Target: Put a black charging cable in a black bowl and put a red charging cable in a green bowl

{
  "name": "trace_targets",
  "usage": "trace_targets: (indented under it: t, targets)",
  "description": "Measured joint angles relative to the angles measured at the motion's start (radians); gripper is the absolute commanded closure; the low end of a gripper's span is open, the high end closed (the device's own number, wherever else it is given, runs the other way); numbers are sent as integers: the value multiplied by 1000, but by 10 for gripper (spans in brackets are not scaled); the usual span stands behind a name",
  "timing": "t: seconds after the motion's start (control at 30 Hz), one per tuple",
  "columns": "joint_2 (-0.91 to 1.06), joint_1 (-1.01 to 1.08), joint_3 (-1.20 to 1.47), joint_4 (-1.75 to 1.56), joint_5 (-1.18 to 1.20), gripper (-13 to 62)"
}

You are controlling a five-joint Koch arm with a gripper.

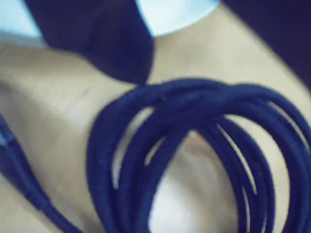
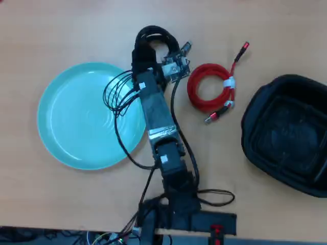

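Note:
The black charging cable [image 1: 194, 121] fills the blurred wrist view as a loose coil lying on the wooden table; from overhead it is a dark loop [image 2: 155, 34] at the far end of the arm. My gripper [image 1: 214, 63] hangs right over it [image 2: 153, 46], open, with one dark jaw tip touching the coil's upper edge and the other at the top right corner. The red charging cable [image 2: 209, 87] lies coiled with a white tie to the right of the arm. The green bowl [image 2: 76, 117] sits on the left, its rim [image 1: 170, 19] also showing at the wrist view's top. The black bowl [image 2: 288, 132] stands at the right edge.
The arm's own thin black wires [image 2: 118, 94] loop out over the right part of the green bowl. The arm's base [image 2: 179, 214] sits at the table's near edge. Bare wooden table [image 2: 61, 30] runs along the far side.

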Motion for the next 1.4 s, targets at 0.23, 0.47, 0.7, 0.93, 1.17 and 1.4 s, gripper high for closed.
trace_targets:
  t: [0.23,0.47,0.7,0.93,1.17,1.4]
  targets:
    - [-8,12,23,0,114,74]
    - [-64,15,31,0,178,73]
    - [-91,11,46,0,176,76]
    - [-114,-11,48,-11,176,76]
    - [-132,-12,48,-18,175,78]
    - [-170,-11,46,-81,175,252]
